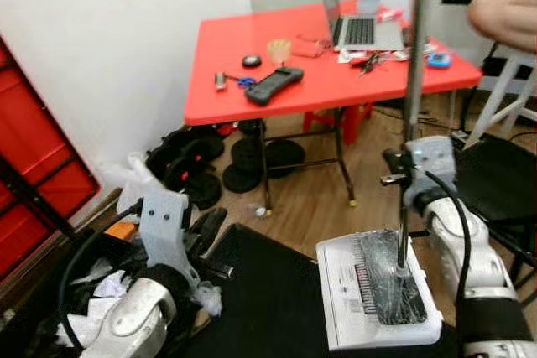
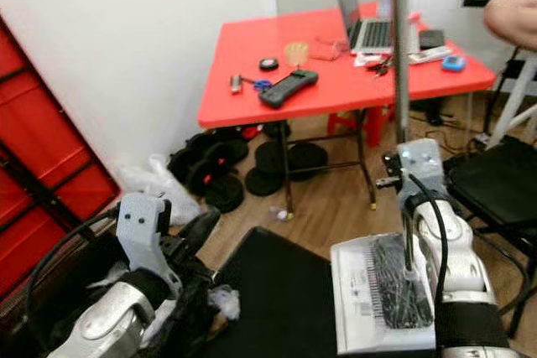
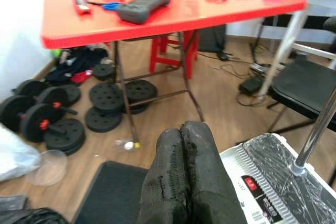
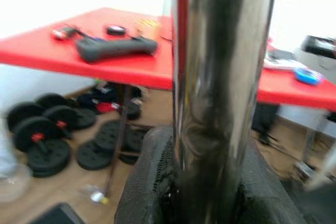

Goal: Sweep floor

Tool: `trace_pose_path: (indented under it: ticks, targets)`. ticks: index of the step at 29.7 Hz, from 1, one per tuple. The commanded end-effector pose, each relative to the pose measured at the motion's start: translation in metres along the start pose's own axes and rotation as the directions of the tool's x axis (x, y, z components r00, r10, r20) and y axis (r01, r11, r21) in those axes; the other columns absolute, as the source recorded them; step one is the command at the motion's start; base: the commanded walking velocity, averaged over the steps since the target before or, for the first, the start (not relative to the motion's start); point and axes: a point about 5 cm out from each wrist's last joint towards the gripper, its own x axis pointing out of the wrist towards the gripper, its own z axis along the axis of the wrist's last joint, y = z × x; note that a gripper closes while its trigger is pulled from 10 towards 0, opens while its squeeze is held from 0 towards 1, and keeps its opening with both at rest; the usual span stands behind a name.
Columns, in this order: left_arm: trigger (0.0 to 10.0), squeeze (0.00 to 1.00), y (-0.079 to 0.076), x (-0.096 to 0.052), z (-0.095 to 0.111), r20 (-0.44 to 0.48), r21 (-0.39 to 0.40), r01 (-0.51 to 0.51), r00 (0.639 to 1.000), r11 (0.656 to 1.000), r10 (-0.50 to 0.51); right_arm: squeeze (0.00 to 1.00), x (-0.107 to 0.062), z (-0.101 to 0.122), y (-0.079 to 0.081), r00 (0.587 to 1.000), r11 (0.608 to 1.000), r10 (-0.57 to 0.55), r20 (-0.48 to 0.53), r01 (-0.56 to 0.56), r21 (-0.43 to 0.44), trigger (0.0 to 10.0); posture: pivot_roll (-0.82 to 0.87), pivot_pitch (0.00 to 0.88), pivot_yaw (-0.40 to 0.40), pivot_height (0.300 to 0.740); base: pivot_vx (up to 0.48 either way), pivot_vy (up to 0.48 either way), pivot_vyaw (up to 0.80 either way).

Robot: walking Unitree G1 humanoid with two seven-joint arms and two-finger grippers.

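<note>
1. The metal pole [image 1: 416,56] is running off the top edge, its upper end unseen.
2. The right gripper's fingers [image 4: 152,182] are wrapping the pole, hiding the stretch between them.
3. A person's arm [image 1: 503,12] is getting cut off at the right edge.
4. Small items on the red table [image 1: 235,48], beyond the fingers, are staying large enough to make out.

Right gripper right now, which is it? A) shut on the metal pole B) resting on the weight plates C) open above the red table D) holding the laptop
A: the right gripper is shut on the metal pole, its black fingers wrapped around the shaft, which runs down to the white dustpan held up off the floor.
</note>
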Motion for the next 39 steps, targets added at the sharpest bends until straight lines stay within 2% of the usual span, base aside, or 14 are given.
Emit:
trace_pose_path:
  ticks: [1,4,9,11,15,20,27,39]
  targets:
    - [10.0,0.0,0.003,-0.001,0.002,0.002,0.021,-0.015,1.0,1.0,0.015,0.0,0.005,0.018,0.004,0.996,1.0,0.009,0.087,-0.009,-0.003,10.0,-0.1,0.003,0.033,0.74,0.0,0.0,0.0]
    - [10.0,0.0,0.004,-0.002,0.002,0.001,0.022,-0.021,1.0,1.0,0.021,0.0,0.008,0.02,0.005,0.996,1.0,0.018,0.084,-0.018,0.005,10.0,-0.1,0.005,0.034,0.74,0.0,0.0,0.0]
    - [10.0,0.0,0.004,-0.004,0.002,0.002,0.025,-0.029,1.0,0.999,0.029,0.0,0.012,0.027,0.012,0.984,0.991,0.127,0.123,-0.13,0.021,10.0,-0.09,0.009,0.033,0.74,0.0,0.0,0.0]
    - [10.0,0.0,0.004,-0.004,0.002,0.002,0.022,-0.027,1.0,0.999,0.027,0.0,0.015,0.028,0.012,0.985,0.992,0.123,0.119,-0.125,0.009,10.0,-0.09,0.01,0.032,0.74,0.0,0.0,0.8]
    - [10.0,0.0,0.003,-0.005,0.002,0.003,0.013,-0.023,1.0,1.0,0.023,0.0,0.022,0.028,0.001,0.995,0.999,0.046,0.093,-0.043,-0.034,10.0,-0.08,0.013,0.03,0.74,0.0,0.0,0.8]
    - [10.0,0.0,0.003,-0.006,0.002,0.006,0.009,-0.014,1.0,1.0,0.014,0.0,0.026,0.032,-0.007,0.994,0.999,-0.016,0.108,0.021,-0.047,10.0,-0.08,0.014,0.029,0.74,0.0,0.0,0.64]
    - [10.0,0.0,0.001,-0.006,0.002,0.012,-0.003,-0.003,1.0,1.0,0.003,0.0,0.033,0.035,-0.011,0.99,0.99,-0.12,0.07,0.125,-0.072,10.0,-0.09,0.02,0.027,0.735,0.0,0.0,0.0]
    - [10.0,0.0,-0.001,-0.008,0.004,0.023,-0.017,0.003,1.0,1.0,-0.002,0.0,0.038,0.037,-0.015,0.984,0.984,-0.156,0.082,0.162,-0.075,10.0,-0.09,0.03,0.022,0.695,0.0,0.0,0.0]
